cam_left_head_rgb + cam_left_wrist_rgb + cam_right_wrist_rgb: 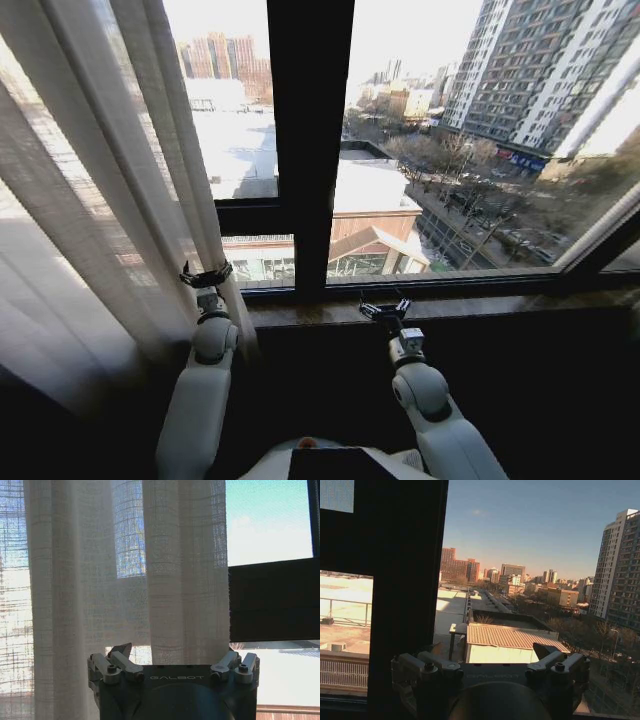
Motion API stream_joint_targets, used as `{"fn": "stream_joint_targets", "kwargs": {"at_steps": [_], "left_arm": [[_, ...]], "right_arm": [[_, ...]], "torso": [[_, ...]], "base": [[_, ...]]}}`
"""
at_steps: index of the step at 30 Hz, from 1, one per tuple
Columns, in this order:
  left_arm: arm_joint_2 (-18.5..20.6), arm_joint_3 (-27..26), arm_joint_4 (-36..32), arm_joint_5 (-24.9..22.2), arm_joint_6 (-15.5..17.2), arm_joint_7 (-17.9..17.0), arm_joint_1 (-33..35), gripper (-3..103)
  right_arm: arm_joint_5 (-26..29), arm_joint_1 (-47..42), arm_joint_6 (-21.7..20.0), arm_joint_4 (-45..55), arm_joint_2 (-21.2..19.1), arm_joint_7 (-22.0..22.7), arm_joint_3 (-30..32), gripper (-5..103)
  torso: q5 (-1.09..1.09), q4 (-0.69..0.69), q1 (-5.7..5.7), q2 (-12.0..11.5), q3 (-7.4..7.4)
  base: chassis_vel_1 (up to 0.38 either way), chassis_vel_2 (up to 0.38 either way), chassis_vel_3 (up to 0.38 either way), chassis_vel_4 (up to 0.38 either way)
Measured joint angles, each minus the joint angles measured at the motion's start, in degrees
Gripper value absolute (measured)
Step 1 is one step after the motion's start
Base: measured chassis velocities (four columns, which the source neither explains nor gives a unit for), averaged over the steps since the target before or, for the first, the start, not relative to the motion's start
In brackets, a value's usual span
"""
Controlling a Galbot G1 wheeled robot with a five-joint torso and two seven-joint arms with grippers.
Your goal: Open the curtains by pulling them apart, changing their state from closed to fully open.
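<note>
The left sheer white curtain (110, 200) hangs bunched in long pleats over the left part of the window. My left gripper (206, 274) is raised at its inner edge, just above the sill. In the left wrist view this gripper (177, 652) is open, with one fold of the curtain (185, 580) standing between its spread fingers. A narrow pale strip (600, 228), part of the window frame, slants along the far right edge. My right gripper (385, 308) is open and empty at the sill near the window's middle; in its wrist view the right gripper (490, 652) faces the glass.
A wide dark window frame bar (310, 140) runs down the middle, with a crossbar on the left pane. The stone sill (480, 300) runs below the glass. The dark frame (405, 580) stands close to the right gripper. City buildings lie outside.
</note>
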Motion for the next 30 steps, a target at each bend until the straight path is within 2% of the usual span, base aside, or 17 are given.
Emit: {"fn": "stream_joint_targets", "kwargs": {"at_steps": [1, 2, 3, 4, 5, 8, 9, 11, 14, 17, 20, 21, 23, 30], "left_arm": [[0.5, -0.6, -1.3, -0.8, 0.5, 3.4, 1.1, 82], [0.5, -0.6, -1.3, -0.8, 0.5, 3.4, 1.1, 82], [0.7, -0.9, -2.0, -1.2, 0.7, 5.0, 1.7, 77], [1.5, -1.6, -4.0, -2.5, 1.7, 9.2, 3.8, 71], [1.5, -1.6, -4.0, -2.5, 1.7, 9.2, 3.8, 71], [2.2, -2.3, -6.5, -3.3, 2.7, 12.7, 6.4, 55], [2.4, -2.5, -7.0, -3.5, 3.1, 13.0, 6.8, 50], [2.5, -2.6, -7.3, -3.6, 3.3, 13.1, 7.0, 50], [3.3, -3.3, -8.1, -4.4, 3.7, 13.2, 7.3, 33], [3.7, -3.6, -8.3, -4.9, 3.8, 13.2, 7.4, 28], [3.8, -3.7, -8.7, -5.2, 3.8, 13.2, 7.7, 12], [3.8, -3.7, -8.7, -5.2, 3.8, 13.2, 7.7, 12], [3.7, -3.6, -9.0, -5.2, 3.8, 13.2, 7.9, 2], [3.8, -3.4, -9.9, -5.3, 4.2, 13.0, 8.0, 0]], "right_arm": [[0.0, 0.0, 0.0, 0.0, -0.1, 0.0, 0.3, 100], [0.0, 0.0, 0.0, 0.0, -0.1, 0.0, 0.3, 100], [0.0, 0.1, 0.0, 0.1, -0.2, 0.0, 0.4, 100], [0.1, 0.1, 0.0, 0.1, -0.2, 0.1, 0.7, 100], [0.1, 0.1, 0.0, 0.1, -0.2, 0.1, 0.7, 100], [0.2, 0.1, 0.1, -0.2, -0.2, 0.1, 1.3, 100], [0.2, 0.1, 0.3, -0.4, -0.1, 0.1, 1.6, 100], [0.2, 0.1, 0.5, -0.5, -0.1, 0.1, 1.8, 100], [0.3, 0.2, 0.9, -0.6, -0.2, 0.1, 2.8, 100], [0.4, 0.2, 1.0, -0.5, -0.4, 0.0, 3.3, 100], [0.4, 0.2, 1.0, -0.1, -0.6, 0.0, 3.5, 100], [0.4, 0.2, 1.0, -0.1, -0.6, 0.0, 3.5, 100], [0.4, 0.2, 0.8, 0.3, -0.6, 0.1, 3.5, 100], [0.6, 0.0, -0.3, 1.5, -0.6, 0.3, 3.3, 100]], "torso": [[0.00, 0.00, 0.00, 0.0, 0.00], [0.00, 0.00, 0.00, 0.0, 0.00], [0.00, 0.00, 0.00, 0.0, 0.00], [0.01, 0.00, 0.00, 0.0, 0.00], [0.01, 0.00, 0.00, 0.0, 0.00], [0.00, 0.00, 0.00, 0.0, 0.00], [0.00, 0.00, -0.01, 0.0, -0.01], [0.01, 0.00, 0.00, 0.0, 0.00], [0.01, -0.01, 0.00, 0.0, 0.00], [0.01, -0.01, 0.00, 0.0, 0.00], [0.01, -0.01, 0.00, 0.0, 0.00], [0.01, -0.01, 0.00, 0.0, 0.00], [0.01, -0.01, 0.00, 0.0, 0.00], [0.01, -0.01, 0.00, 0.0, 0.00]], "base": [[0.000, 0.000, 0.000, 0.000], [0.000, 0.000, 0.000, 0.000], [0.000, 0.000, 0.000, 0.000], [0.000, 0.000, 0.000, 0.000], [0.000, 0.000, 0.000, 0.000], [0.000, 0.000, 0.000, 0.000], [0.000, 0.000, 0.000, 0.000], [0.000, 0.000, 0.000, 0.000], [0.000, 0.000, 0.000, 0.000], [0.000, 0.000, 0.000, 0.000], [0.000, 0.000, 0.000, 0.000], [0.000, 0.000, 0.000, 0.000], [0.000, 0.000, 0.000, 0.000], [0.000, 0.000, 0.000, 0.000]]}}
